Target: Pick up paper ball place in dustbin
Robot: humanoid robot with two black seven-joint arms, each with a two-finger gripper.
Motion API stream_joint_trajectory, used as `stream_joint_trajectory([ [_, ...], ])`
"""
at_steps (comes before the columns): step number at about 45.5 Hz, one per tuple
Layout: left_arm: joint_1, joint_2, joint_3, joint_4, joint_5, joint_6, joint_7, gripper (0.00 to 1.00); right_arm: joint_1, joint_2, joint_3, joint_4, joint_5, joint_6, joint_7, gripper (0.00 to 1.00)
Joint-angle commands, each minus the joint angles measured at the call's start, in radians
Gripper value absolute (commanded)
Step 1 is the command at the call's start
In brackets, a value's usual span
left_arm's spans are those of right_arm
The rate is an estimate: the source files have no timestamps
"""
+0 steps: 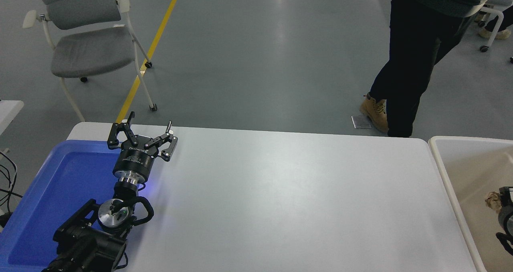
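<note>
The paper ball [491,200], a small tan crumpled wad, shows at the right edge, above the inside of the beige dustbin [473,139]. My right gripper [497,203] comes in from the right edge over the dustbin, mostly cut off by the picture, and is letting go of the paper ball. My left gripper [141,132] is parked at the lower left, open and empty, above the far edge of the blue tray.
A shallow blue tray [60,176] lies on the white table [300,192] at the left. A person [413,63] in dark trousers and tan boots stands past the table's far right corner. A grey chair [88,43] stands at the far left.
</note>
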Motion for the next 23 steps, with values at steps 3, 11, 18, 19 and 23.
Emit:
stream_joint_trajectory([
  [3, 0.0, 0.0, 0.0, 0.0, 0.0, 0.0, 0.0, 0.99, 0.059, -0.007, -0.025, 0.0, -0.001, 0.012, 0.0, 1.0],
  [11, 0.0, 0.0, 0.0, 0.0, 0.0, 0.0, 0.0, 0.99, 0.157, -0.012, -0.134, 0.0, -0.003, 0.012, 0.0, 1.0],
  [18, 0.0, 0.0, 0.0, 0.0, 0.0, 0.0, 0.0, 0.99, 0.27, -0.024, -0.291, 0.038, -0.003, 0.012, 0.0, 1.0],
  [19, 0.0, 0.0, 0.0, 0.0, 0.0, 0.0, 0.0, 0.99, 0.287, -0.029, -0.309, 0.047, -0.003, 0.012, 0.0, 1.0],
  [23, 0.0, 0.0, 0.0, 0.0, 0.0, 0.0, 0.0, 0.99, 0.361, -0.07, -0.355, 0.104, -0.003, 0.008, -0.001, 1.0],
])
